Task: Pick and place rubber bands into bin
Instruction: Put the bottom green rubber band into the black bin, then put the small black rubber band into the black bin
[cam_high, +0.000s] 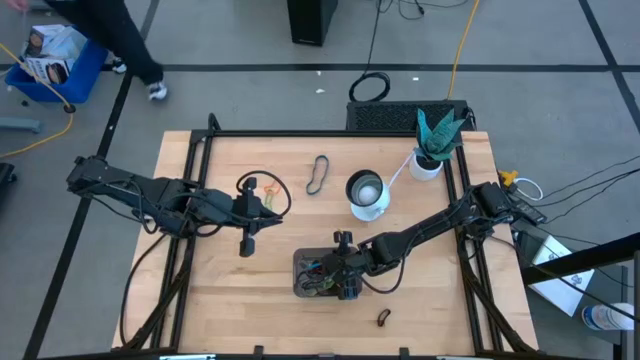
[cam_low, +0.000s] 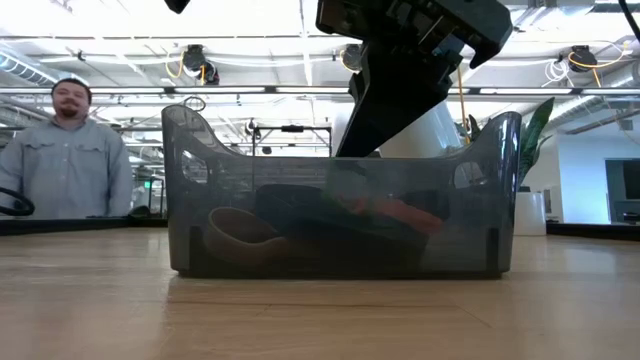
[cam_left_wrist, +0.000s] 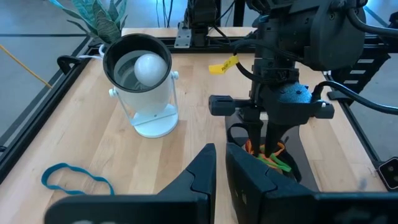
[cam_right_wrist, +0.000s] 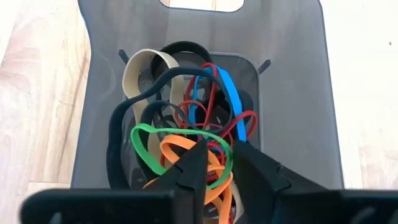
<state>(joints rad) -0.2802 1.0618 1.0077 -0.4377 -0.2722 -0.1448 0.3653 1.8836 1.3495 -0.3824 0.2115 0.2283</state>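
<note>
The dark grey bin (cam_high: 303, 268) stands near the table's front middle and holds a tangle of rubber bands (cam_right_wrist: 186, 124) in black, tan, red, blue, green and orange. My right gripper (cam_right_wrist: 221, 149) reaches down into the bin (cam_right_wrist: 99, 93), its fingers a little apart, with the green and orange loops (cam_right_wrist: 186, 140) running between them. It also shows in the high view (cam_high: 345, 280) and the left wrist view (cam_left_wrist: 264, 140). My left gripper (cam_left_wrist: 221, 165) (cam_high: 268, 205) is slightly open and empty, left of the bin. A blue band (cam_high: 318, 175) and a small dark band (cam_high: 383, 318) lie flat on the table. My right gripper comes at the pile from above, pointing down into the bin. Its fingers (cam_right_wrist: 198, 163) stand among the green and orange loops (cam_right_wrist: 217, 182), which lie on the other bands. I cannot tell whether the fingers touch them.
A round white-and-silver cup (cam_high: 365, 195) stands on its base behind the bin, and a white plant pot (cam_high: 428, 165) stands at the far right. A person (cam_low: 65, 150) stands beyond the table. Bare wood lies at the front left.
</note>
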